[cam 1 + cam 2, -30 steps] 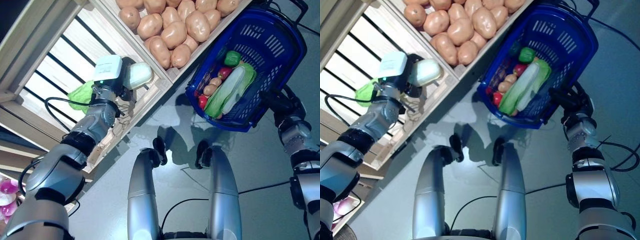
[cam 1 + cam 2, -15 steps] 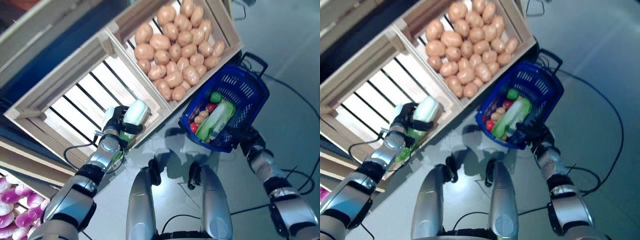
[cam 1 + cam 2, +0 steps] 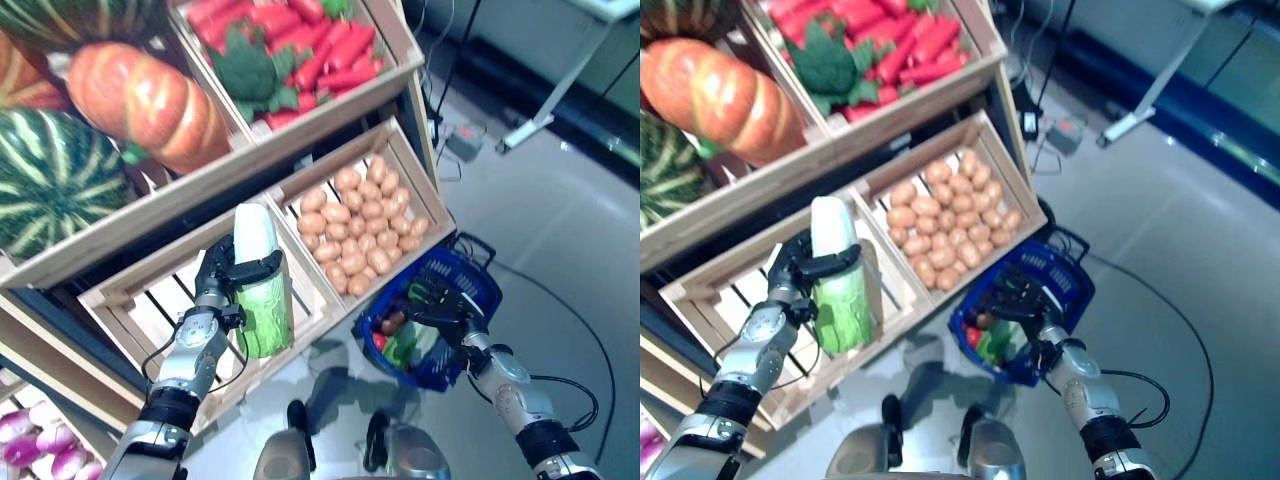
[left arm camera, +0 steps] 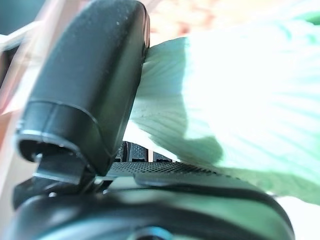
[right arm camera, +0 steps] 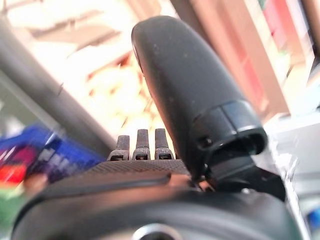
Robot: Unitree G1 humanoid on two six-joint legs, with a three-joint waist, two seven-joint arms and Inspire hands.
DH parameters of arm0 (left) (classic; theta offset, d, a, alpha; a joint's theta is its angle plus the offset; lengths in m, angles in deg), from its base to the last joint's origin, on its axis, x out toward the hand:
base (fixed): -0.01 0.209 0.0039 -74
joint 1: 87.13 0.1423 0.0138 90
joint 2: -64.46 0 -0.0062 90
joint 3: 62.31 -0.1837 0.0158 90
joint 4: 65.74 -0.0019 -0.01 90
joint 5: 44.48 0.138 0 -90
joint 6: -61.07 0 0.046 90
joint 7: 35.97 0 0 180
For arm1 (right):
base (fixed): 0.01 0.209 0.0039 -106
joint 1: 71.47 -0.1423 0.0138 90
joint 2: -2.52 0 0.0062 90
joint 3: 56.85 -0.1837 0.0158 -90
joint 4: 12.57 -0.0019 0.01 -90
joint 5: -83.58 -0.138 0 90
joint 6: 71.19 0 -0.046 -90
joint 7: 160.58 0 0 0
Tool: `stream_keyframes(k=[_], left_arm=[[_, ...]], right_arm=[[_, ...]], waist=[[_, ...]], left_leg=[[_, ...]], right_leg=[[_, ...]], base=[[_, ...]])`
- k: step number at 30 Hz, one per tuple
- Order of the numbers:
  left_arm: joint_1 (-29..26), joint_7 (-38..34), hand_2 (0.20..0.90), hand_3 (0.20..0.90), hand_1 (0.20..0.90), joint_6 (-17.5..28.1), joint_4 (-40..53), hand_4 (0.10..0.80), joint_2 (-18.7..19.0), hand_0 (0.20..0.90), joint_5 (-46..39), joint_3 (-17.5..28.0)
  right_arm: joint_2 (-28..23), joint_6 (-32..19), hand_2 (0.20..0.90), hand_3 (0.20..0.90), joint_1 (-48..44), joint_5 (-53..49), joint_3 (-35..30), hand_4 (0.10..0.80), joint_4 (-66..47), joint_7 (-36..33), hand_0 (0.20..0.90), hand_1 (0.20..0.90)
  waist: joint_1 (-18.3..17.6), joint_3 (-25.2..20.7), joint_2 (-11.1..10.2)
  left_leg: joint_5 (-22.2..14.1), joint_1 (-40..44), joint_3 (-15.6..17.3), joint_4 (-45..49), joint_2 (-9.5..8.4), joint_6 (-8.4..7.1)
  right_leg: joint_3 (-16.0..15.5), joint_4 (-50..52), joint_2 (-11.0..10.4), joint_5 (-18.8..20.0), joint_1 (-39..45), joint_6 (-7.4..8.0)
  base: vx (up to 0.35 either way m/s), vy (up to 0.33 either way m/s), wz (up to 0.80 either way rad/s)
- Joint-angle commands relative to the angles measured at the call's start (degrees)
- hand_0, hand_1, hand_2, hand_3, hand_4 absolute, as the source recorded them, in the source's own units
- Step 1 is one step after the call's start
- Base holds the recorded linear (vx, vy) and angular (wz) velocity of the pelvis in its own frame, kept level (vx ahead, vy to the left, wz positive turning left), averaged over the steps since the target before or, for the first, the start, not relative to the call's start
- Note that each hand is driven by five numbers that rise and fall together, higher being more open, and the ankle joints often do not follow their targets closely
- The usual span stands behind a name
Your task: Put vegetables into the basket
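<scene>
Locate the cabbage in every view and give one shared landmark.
Left eye view: cabbage centre-left, in the left hand.
Right eye view: left of centre, before the empty crate.
Left wrist view: fills the right side beyond the thumb.
Right wrist view: absent.
Shared landmark: potato crate.

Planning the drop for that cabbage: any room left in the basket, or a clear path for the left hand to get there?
The blue basket on the right hand is crowded; bare mesh shows only at its far end near the handle. The slatted crate behind the cabbage in the left hand looks bare. The potato crate is full. Open floor lies between the crates and the basket.
</scene>
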Motion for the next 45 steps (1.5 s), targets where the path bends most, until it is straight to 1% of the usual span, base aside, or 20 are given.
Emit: stream_keyframes(k=[1, 4, 5, 7, 9, 14, 21, 23, 27, 36, 41, 45], left_arm=[[-1.3, 4.4, 0.300, 0.300, 0.300, 8.8, 6.6, 0.400, -1.2, 0.300, -4.6, 4.2], [-1.6, 6.4, 0.300, 0.300, 0.300, 9.7, 8.8, 0.400, -1.9, 0.300, -6.6, 4.4], [-2.3, 7.5, 0.300, 0.300, 0.300, 10.4, 9.9, 0.400, -2.2, 0.300, -7.1, 4.0], [-3.1, 7.7, 0.300, 0.300, 0.300, 11.3, 10.7, 0.400, -2.5, 0.300, -5.1, 3.2], [-2.9, 7.3, 0.300, 0.300, 0.300, 10.6, 12.2, 0.400, -2.3, 0.300, -2.6, 3.0], [-1.4, 8.7, 0.300, 0.300, 0.300, 9.4, 13.5, 0.400, -1.5, 0.300, -0.6, 2.6], [-0.8, 11.0, 0.300, 0.300, 0.300, 9.0, 15.0, 0.400, -2.1, 0.300, 1.0, 0.8], [-0.5, 11.7, 0.300, 0.300, 0.300, 8.5, 15.4, 0.400, -2.5, 0.300, 1.1, -0.1], [-0.6, 13.1, 0.300, 0.300, 0.300, 8.4, 15.2, 0.400, -2.9, 0.300, 0.6, -1.2], [-0.7, 15.5, 0.300, 0.300, 0.300, 8.5, 16.1, 0.400, -4.4, 0.300, 0.3, -4.1], [-1.4, 14.7, 0.300, 0.300, 0.300, 8.7, 17.5, 0.400, -5.1, 0.300, 0.2, -5.7], [-1.6, 15.2, 0.300, 0.300, 0.300, 8.4, 18.9, 0.400, -5.9, 0.300, -0.3, -6.5]], right_arm=[[-0.1, 0.0, 0.900, 0.900, -0.8, -1.5, 0.4, 0.800, -4.0, 6.6, 0.900, 0.900], [0.6, 1.9, 0.900, 0.900, -0.8, -3.6, 0.5, 0.800, -5.8, 8.6, 0.900, 0.900], [1.0, 2.3, 0.900, 0.900, -1.1, -4.5, 0.7, 0.800, -6.6, 9.7, 0.900, 0.900], [1.4, 2.2, 0.900, 0.900, -1.6, -4.9, 0.9, 0.800, -7.5, 9.7, 0.900, 0.900], [1.3, 2.7, 0.900, 0.900, -1.3, -4.8, 0.7, 0.800, -9.3, 10.1, 0.900, 0.900], [1.1, 3.5, 0.900, 0.900, -0.2, -7.1, 0.8, 0.800, -13.5, 13.0, 0.900, 0.900], [1.9, 5.2, 0.900, 0.900, -1.0, -9.0, 2.6, 0.800, -18.2, 15.0, 0.900, 0.900], [2.0, 4.9, 0.900, 0.900, -1.3, -8.7, 3.4, 0.800, -19.3, 15.2, 0.900, 0.900], [2.1, 5.2, 0.900, 0.900, -2.4, -9.6, 4.6, 0.800, -20.6, 14.6, 0.900, 0.900], [4.1, 9.4, 0.900, 0.900, -2.5, -12.2, 9.3, 0.800, -19.5, 13.8, 0.900, 0.900], [6.1, 9.1, 0.900, 0.900, -2.2, -15.0, 11.6, 0.800, -18.3, 12.2, 0.900, 0.900], [7.5, 7.7, 0.900, 0.900, -2.5, -14.1, 13.2, 0.800, -17.2, 9.3, 0.900, 0.900]], waist=[[0.7, -7.2, 1.3], [0.7, -8.4, 1.5], [0.7, -8.8, 1.5], [0.7, -9.6, 1.5], [0.7, -10.2, 1.5], [0.8, -10.7, 1.4], [0.9, -10.9, 1.2], [1.0, -10.8, 1.1], [1.3, -10.8, 1.0], [1.7, -10.8, 0.8], [1.9, -10.7, 0.8], [2.2, -10.7, 0.9]], left_leg=[[-4.4, 4.3, -0.2, -2.9, -3.12, 0.40], [-3.0, 6.0, -0.1, -6.7, -3.26, 0.12], [-3.2, 6.0, -0.2, -6.8, -3.26, 0.08], [-3.6, 5.9, -0.5, -6.8, -3.36, 0.22], [-3.8, 6.2, -0.3, -6.8, -3.33, 0.41], [-4.3, 7.0, -0.2, -6.8, -3.39, 0.89], [-4.9, 7.9, -0.2, -6.8, -3.43, 1.15], [-5.0, 8.1, -0.3, -6.8, -3.47, 1.23], [-5.1, 8.4, -0.3, -6.8, -3.55, 1.31], [-5.3, 9.0, -0.6, -6.8, -3.72, 1.64], [-5.3, 9.1, -0.9, -6.8, -3.80, 1.74], [-5.3, 9.1, -1.1, -6.8, -3.84, 1.76]], right_leg=[[0.3, -10.5, 1.4, 6.3, 3.6, -2.51], [-0.4, -13.8, 1.8, 7.8, 5.2, -2.08], [-0.5, -14.1, 1.9, 7.9, 5.3, -1.96], [-0.6, -14.1, 1.9, 7.9, 5.2, -1.82], [-0.6, -14.1, 1.9, 7.8, 5.4, -1.77], [-0.2, -14.1, 2.1, 7.7, 6.0, -1.80], [0.3, -14.1, 2.2, 7.4, 6.7, -1.78], [0.4, -14.1, 2.2, 7.3, 6.9, -1.78], [0.6, -14.1, 2.2, 7.2, 7.3, -1.74], [0.9, -14.1, 2.0, 7.3, 7.8, -1.63], [0.9, -14.1, 1.8, 7.4, 7.9, -1.52], [0.7, -14.1, 1.7, 7.4, 8.0, -1.52]], base=[[0.010, 0.025, 0.15], [-0.003, 0.020, 0.12], [-0.019, 0.019, 0.08], [-0.006, 0.010, 0.04], [0.018, 0.004, 0.04], [0.032, -0.002, -0.02], [0.038, -0.004, -0.02], [0.036, -0.006, 0.01], [0.032, -0.002, 0.00], [0.000, 0.000, 0.00], [0.000, 0.000, 0.00], [0.000, 0.000, 0.00]])
